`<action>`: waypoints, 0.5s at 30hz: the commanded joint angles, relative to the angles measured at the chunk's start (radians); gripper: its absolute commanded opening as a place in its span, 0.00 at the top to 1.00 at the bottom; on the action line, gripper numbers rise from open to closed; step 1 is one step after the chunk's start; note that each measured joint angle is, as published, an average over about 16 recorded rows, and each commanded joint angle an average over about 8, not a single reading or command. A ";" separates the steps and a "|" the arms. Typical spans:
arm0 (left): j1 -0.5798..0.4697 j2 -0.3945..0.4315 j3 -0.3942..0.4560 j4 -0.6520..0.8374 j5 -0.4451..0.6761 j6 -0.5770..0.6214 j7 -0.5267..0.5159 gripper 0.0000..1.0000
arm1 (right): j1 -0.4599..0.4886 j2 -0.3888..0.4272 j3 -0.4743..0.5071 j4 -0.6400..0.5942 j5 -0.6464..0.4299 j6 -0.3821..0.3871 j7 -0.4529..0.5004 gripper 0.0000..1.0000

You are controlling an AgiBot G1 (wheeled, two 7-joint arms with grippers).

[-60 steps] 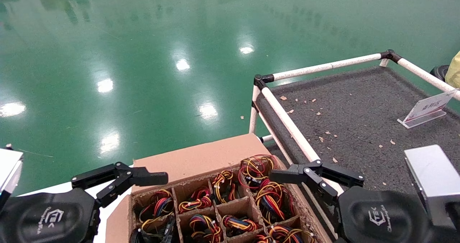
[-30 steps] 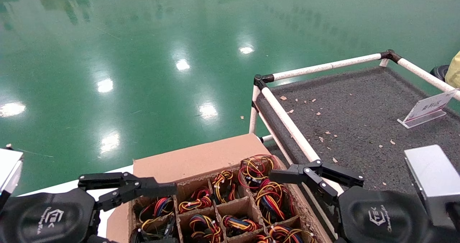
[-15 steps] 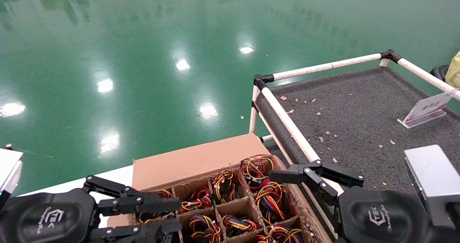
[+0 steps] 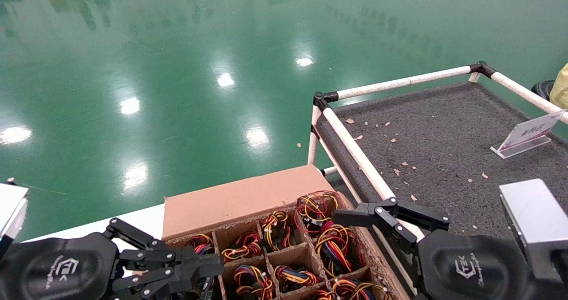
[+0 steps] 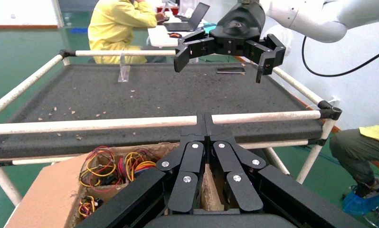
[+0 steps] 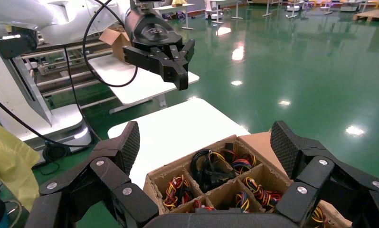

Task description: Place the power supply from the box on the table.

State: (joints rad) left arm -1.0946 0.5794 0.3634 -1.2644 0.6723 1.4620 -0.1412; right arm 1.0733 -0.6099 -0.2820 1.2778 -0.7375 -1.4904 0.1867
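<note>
Cardboard box [image 4: 239, 198]: brown carton at the lower middle of the head view, flap folded back on its far side, a grid splitting it into square cells so each unit sits apart from its neighbours.
Left tool [image 4: 208, 264]: low over the box's left cells, its fingers pressed together with nothing between them; in the left wrist view the two fingers [image 5: 195, 142] meet along one line. Judged: poised above the cells, not yet gripping.
Power supplies [image 4: 246, 249]: in the cells, showing mostly as coils of red, yellow, orange and black wire; the metal bodies are largely hidden below. None has left the box.
Right tool [image 4: 390, 218]: spread wide and empty, hovering above the box's right edge beside the white rail [image 4: 355, 153]; likely parked or waiting.
Counter [image 4: 443, 131]: dark grey rough top to the right of the box, edged by white pipe rails, specked with small cardboard crumbs; this is where a unit should go.
Silver block [image 4: 532, 215]: part of the right arm, not an object on the counter.
Sign [image 4: 526, 133]: small clear stand farther back.
</note>
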 commanded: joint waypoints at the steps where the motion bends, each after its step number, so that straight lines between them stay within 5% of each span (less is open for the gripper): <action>1: 0.000 0.000 0.000 0.000 0.000 0.000 0.000 0.26 | 0.001 0.000 0.000 0.001 0.001 -0.002 0.000 0.00; 4: 0.000 0.000 0.000 0.000 0.000 0.000 0.000 0.00 | -0.004 0.001 -0.003 -0.006 -0.012 0.011 0.000 0.00; 15: 0.000 0.000 0.000 0.000 0.000 0.000 0.000 0.00 | -0.029 0.040 -0.044 -0.011 -0.153 0.096 0.029 0.00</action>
State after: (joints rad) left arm -1.0948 0.5794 0.3636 -1.2642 0.6722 1.4621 -0.1411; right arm 1.0484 -0.5644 -0.3267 1.2722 -0.8903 -1.4061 0.2188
